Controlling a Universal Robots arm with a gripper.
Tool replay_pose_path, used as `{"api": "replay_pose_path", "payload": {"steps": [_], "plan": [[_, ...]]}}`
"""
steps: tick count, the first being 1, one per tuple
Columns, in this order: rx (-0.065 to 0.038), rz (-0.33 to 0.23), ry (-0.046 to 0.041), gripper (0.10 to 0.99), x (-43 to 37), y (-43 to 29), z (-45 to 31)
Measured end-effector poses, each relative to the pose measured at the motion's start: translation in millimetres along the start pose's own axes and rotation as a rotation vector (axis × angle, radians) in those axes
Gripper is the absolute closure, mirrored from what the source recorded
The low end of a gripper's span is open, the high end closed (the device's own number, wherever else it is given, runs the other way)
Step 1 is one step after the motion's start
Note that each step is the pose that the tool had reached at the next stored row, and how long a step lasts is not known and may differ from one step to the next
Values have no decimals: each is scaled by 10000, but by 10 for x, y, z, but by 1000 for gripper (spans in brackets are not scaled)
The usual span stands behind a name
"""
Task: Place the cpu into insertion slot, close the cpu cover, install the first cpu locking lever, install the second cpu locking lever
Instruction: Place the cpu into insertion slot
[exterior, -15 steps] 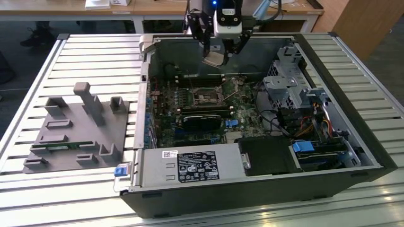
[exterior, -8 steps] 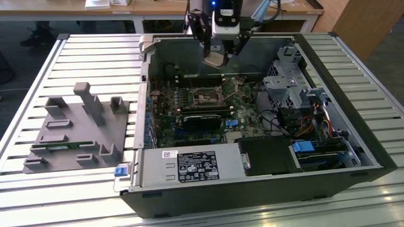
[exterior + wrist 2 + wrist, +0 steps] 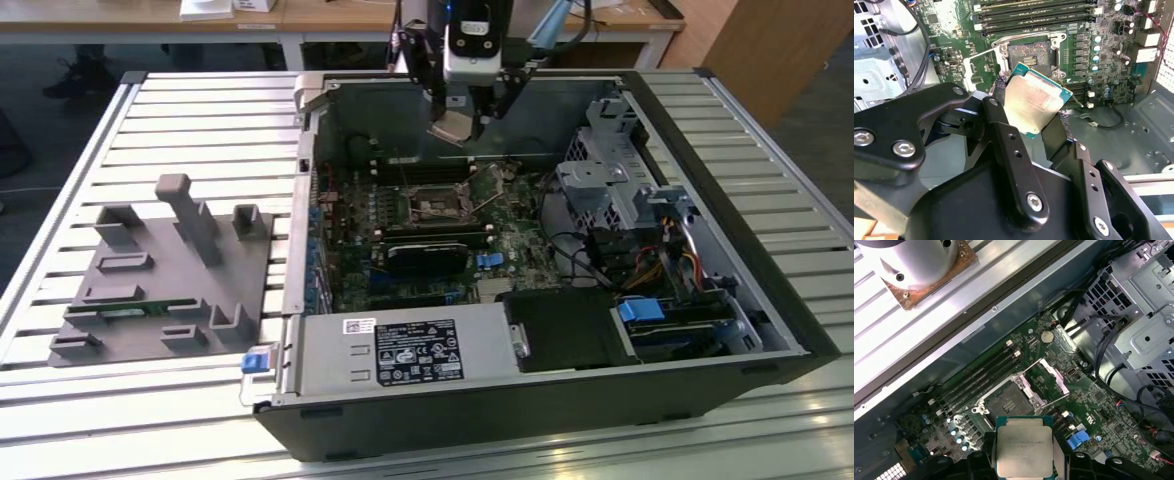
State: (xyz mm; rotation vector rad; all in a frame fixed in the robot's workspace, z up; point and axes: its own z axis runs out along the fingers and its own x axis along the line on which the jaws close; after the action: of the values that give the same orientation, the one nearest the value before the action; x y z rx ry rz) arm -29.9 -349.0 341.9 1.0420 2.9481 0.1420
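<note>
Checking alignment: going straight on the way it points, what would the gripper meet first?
Probably the insertion slot, with the held cpu touching first; depth is unclear, so maybe the motherboard beside it.

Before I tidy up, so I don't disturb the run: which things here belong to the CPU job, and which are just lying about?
Job:
cpu, held in the gripper
insertion slot, empty
cpu cover, open

Lying about:
grey fixture block on the exterior view's left
labelled grey box
drive cage
</note>
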Motion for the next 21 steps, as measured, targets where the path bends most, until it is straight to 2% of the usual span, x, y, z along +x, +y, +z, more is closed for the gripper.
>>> {"api": "replay_pose_path", "payload": {"steps": [21], "plan": [[-21, 1132, -102, 549, 2, -5, 32]]}}
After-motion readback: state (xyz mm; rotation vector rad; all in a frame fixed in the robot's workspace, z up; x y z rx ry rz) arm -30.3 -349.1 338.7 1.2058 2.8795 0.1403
